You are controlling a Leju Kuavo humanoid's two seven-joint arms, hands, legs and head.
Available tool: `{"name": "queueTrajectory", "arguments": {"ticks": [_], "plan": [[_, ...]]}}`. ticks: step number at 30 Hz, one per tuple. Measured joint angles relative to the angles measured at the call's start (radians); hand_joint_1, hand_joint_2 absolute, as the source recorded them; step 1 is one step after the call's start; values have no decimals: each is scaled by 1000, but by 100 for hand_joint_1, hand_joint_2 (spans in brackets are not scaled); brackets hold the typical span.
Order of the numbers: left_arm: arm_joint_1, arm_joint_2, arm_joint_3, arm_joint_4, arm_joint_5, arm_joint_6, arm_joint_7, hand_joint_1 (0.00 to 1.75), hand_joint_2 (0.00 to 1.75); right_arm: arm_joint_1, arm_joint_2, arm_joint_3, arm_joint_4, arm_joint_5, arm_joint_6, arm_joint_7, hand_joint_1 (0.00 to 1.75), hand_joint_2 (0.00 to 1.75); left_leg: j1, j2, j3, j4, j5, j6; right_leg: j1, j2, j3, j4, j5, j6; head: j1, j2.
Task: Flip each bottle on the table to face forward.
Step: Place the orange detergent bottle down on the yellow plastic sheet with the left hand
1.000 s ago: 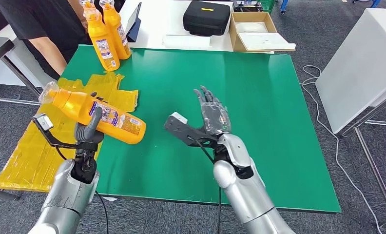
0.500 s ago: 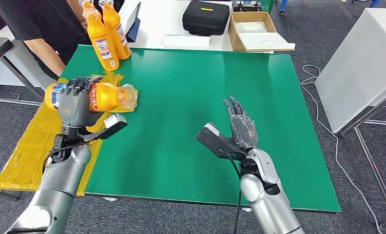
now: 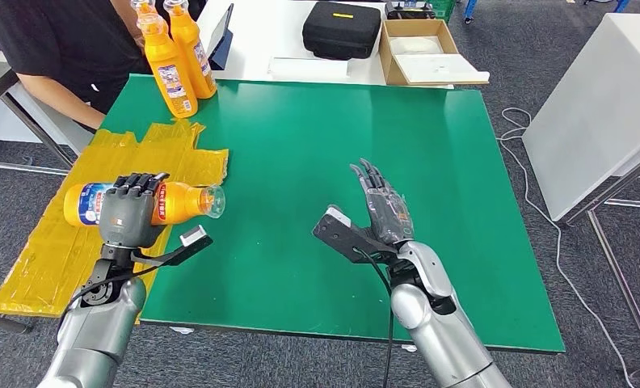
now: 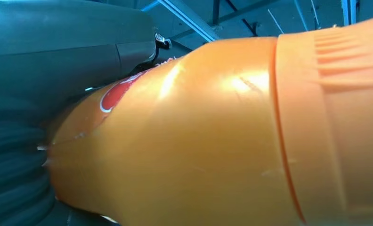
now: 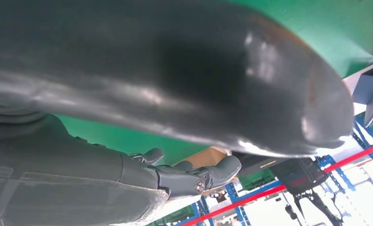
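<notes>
My left hand (image 3: 131, 212) grips an orange bottle (image 3: 179, 201) around its middle, holding it sideways above the table's near left edge, its clear cap pointing right. The same orange bottle (image 4: 213, 141) looms large in the left wrist view, with dark fingers (image 4: 57, 52) wrapped over it. Three more orange bottles (image 3: 170, 66) (image 3: 192, 47) stand upright at the far left corner of the green table (image 3: 341, 145). My right hand (image 3: 384, 207) hovers open over the table's near middle, fingers straight and pointing away from me; its thick thumb (image 5: 198, 84) shows close up in the right wrist view.
Crumpled yellow plastic sheeting (image 3: 66, 234) lies over the table's left side. A person in a black shirt (image 3: 66, 48) leans at the far left. Behind the table stand a black case (image 3: 343, 29) and an open cardboard box (image 3: 426, 50). A white table (image 3: 600, 105) is to the right.
My left hand has turned the bottle from cap-left to cap-right, then lowered it towards me. My right hand drew back to the right, then shifted slightly left.
</notes>
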Motion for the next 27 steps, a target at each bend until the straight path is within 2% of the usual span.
{"name": "queueTrajectory", "arguments": {"ticks": [1,2,5,9,16,22,24,27], "plan": [[1,1,0,0,0,0,0,24,175,0,0,0,1,0,0,0,0,0,0,0,0,0,0,0,0,0,0,0,0,0,0,0],[2,1,0,0,0,0,0,7,175,0,0,0,1,0,0,0,0,0,0,0,0,0,0,0,0,0,0,0,0,0,0,0],[3,1,0,0,0,0,0,5,175,-1,0,1,2,0,0,0,0,0,0,0,0,0,0,0,0,0,0,0,0,0,0,0],[-8,11,-44,29,-23,0,113,0,0,-13,0,21,24,0,-2,-3,0,0,-1,-1,0,0,0,0,0,-1,0,0,0,0,0,0],[-19,21,-90,61,-26,0,148,0,0,-49,4,40,57,-11,13,-22,0,0,-1,-1,0,0,0,0,0,-1,0,0,0,0,0,0],[-20,27,-99,80,8,0,125,0,0,-65,5,48,81,-18,14,-27,0,0,0,-1,0,0,0,0,0,-1,0,0,0,0,0,0],[-27,27,-92,95,71,0,65,0,0,-65,5,49,85,-21,12,-28,0,0,0,-1,0,0,0,0,0,-1,0,0,0,0,0,0],[-69,19,-46,179,351,-62,-142,0,0,-62,4,48,87,-32,-4,-39,0,0,-1,-1,0,0,0,0,0,-1,0,0,0,0,0,0]]}}
